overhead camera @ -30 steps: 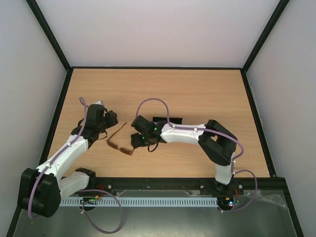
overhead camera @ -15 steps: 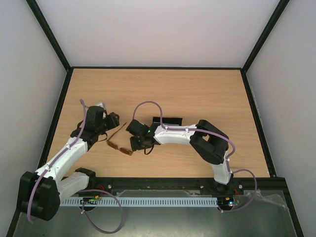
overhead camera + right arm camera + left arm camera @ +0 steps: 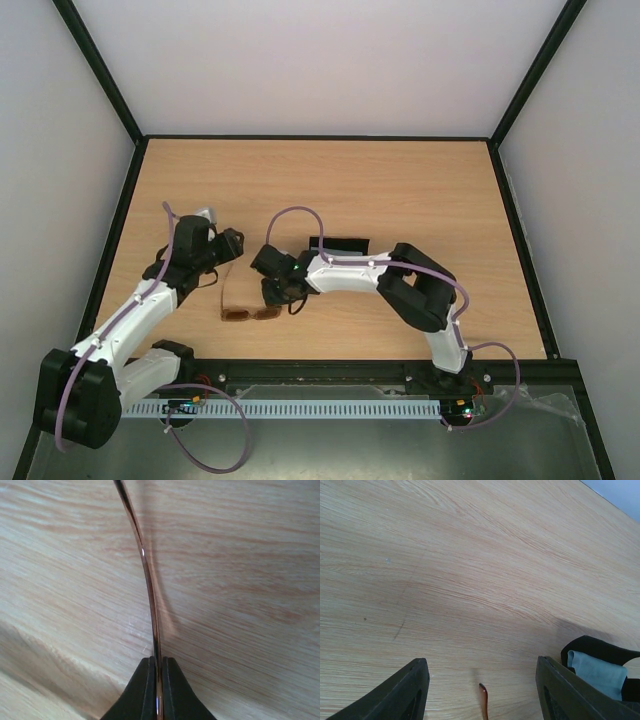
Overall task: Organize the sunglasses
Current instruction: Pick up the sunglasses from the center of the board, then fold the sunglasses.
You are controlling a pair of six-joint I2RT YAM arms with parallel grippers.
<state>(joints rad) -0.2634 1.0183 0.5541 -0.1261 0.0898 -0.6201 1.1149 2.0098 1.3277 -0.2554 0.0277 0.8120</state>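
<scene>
On the left side of the top view, the left end effector (image 3: 480, 680) hangs low over the wooden worktop (image 3: 400, 190). Its two fingers are wide apart and hold nothing. In its own camera, the tip of one thin brown temple arm (image 3: 484, 700) pokes in at the bottom, between the fingers but not touching them. I think it waits there to help with that arm.

The sunglasses (image 3: 250, 314) lie flat on the worktop, in the lower middle of the top view, between the two end effectors.

Just right of them is the right end effector (image 3: 157, 661). Its fingers are pinched tight on the other temple arm (image 3: 145, 567). That arm is very thin, so the fingers have to close almost all the way. I think this grip is for folding the arm in.

Further right and higher up, partly behind the right arm, is the black case (image 3: 340, 243). A light blue cloth (image 3: 597, 670) seems tucked in it. The glasses probably go there.
</scene>
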